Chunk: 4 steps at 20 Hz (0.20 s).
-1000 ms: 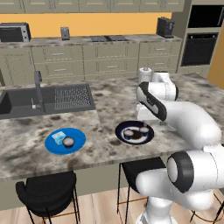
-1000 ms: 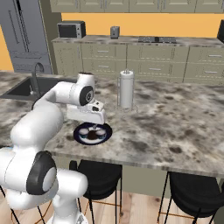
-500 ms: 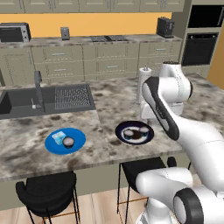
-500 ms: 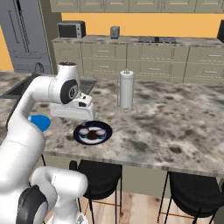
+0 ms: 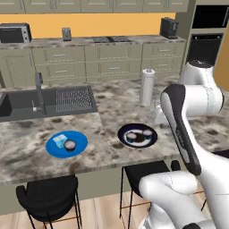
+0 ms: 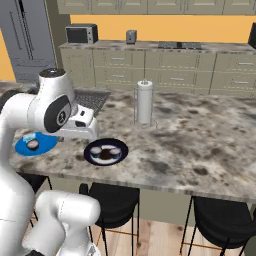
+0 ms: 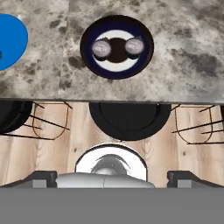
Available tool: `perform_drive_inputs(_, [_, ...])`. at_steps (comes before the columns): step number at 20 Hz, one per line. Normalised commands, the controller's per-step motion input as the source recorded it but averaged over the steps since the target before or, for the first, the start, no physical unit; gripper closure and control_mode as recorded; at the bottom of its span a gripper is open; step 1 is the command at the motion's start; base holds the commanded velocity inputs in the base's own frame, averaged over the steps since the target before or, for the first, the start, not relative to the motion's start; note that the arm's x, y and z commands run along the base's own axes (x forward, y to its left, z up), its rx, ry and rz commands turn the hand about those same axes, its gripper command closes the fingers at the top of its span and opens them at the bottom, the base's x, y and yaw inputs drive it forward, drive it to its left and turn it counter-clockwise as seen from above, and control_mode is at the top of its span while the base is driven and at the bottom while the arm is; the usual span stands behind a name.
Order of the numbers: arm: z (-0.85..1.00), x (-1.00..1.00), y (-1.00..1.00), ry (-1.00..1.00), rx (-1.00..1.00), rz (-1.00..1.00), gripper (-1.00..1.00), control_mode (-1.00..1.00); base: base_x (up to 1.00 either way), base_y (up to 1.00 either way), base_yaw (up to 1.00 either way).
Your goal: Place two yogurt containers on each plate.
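1. i see the dark plate [image 5: 137, 135] near the front edge of the marbled counter [image 5: 112, 107]; two round yogurt cups sit on its pale centre, side by side, one [image 7: 101, 47] and the other [image 7: 134, 45] close to each other.
2. the bright blue plate [image 5: 66, 143] lies on the same counter, well apart from the dark plate, toward the sink side. on it i see a pale blue squarish cup [image 5: 59, 141] and a round dark cup [image 5: 69, 145] just beside it.
3. my gripper [image 7: 113, 177] is raised above the counter's front edge, looking down on the dark plate; its two dark fingertips [image 7: 41, 177] stand far apart at the bottom of the hand view, wide open with nothing between them.
4. a paper towel roll [image 5: 146, 87] stands upright behind the dark plate.
5. the sink [image 5: 18, 105] with its tap [image 5: 39, 87] sits behind the blue plate, with a ridged drain mat [image 5: 74, 99] next to it.
6. black stools [image 5: 47, 197] stand under the counter edge.
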Motion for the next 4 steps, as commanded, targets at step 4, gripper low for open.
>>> perform_drive_inputs(4, [0.22,-0.42,0.0,-0.22,0.0,0.0,-1.0,-1.0,0.0,0.0,0.0])
